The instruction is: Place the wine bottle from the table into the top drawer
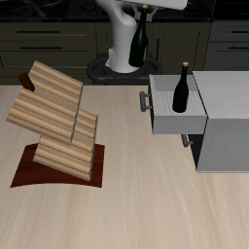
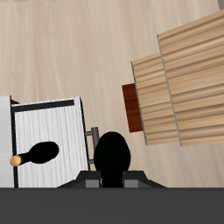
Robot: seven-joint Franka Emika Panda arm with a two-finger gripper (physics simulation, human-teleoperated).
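The step in hand looks like the carry: the gripper (image 1: 142, 12) has a wine bottle (image 1: 140, 41) hanging upright below it, lifted well clear of the table (image 1: 146, 204). In the wrist view this bottle (image 2: 113, 157) shows end-on as a dark round shape right under the gripper (image 2: 112, 178), so the fingers appear clamped on its neck, though the fingertips themselves are hidden by the bottle and the camera edge.

The top drawer (image 1: 167, 122) of the grey cabinet (image 1: 226, 141) is pulled out toward the middle of the table, its bar handle (image 1: 145, 101) facing the wooden rack (image 1: 56, 122). A second, look-alike bottle (image 1: 182, 88) stands upright inside the drawer; the wrist view shows it (image 2: 35, 155) with its tan cork, lying within the drawer's pale walls (image 2: 44, 107).

The held bottle is to the left of the drawer and not yet over it. The next move probably calls for bringing the arm to the right until the bottle hangs above the free part of the drawer, then lowering it without knocking the bottle already there or catching the drawer's rim, and only then opening the fingers.

The arm is raised high, its white upper links near the back of the table, with the gripper pointing straight down
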